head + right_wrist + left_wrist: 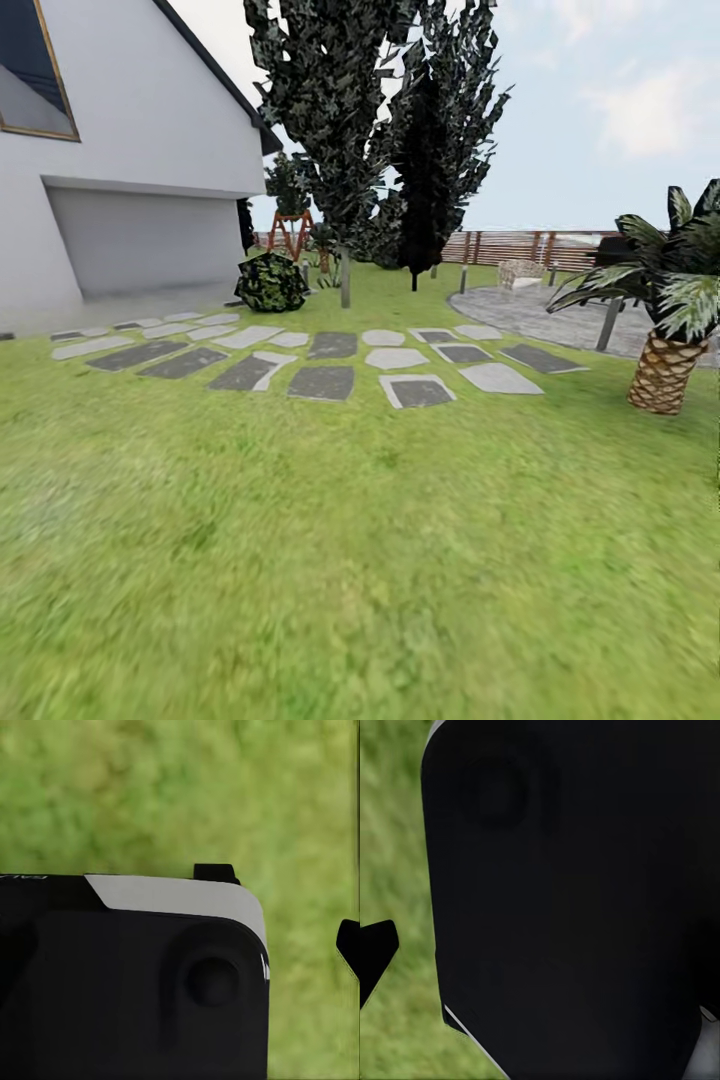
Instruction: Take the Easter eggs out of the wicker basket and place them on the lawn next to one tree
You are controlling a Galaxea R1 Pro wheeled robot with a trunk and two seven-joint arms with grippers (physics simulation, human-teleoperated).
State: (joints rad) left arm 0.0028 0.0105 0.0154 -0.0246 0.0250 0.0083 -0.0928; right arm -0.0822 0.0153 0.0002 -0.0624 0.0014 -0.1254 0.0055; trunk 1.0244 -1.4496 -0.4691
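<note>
Where the head view looks out across the garden, the lawn takes up the whole foreground: short mottled green grass, running back to the fence.

White house: at the left, with a pale garage door and a dark roof edge.

Dark trees: two tall, narrow, dark-leaved trees standing close together behind the paving, slim trunks reaching the grass.

Wooden fence: slatted brown, along the far edge of the garden.

Stepping stones: grey and pale slabs laid flat in rows across the grass, between the house and a round paved patio at the right.

Palm: short, scaly trunk, at the right edge, beside the patio.

Bush: low, dark and leafy, near the garage corner.

Robot body: in the left wrist view a black panel covers most of the frame, grass beside it; a dark tip pokes in at the edge. Left gripper state cannot be told.

Robot casing: in the right wrist view, black with a white band, over grass. Right gripper state cannot be told.
</note>
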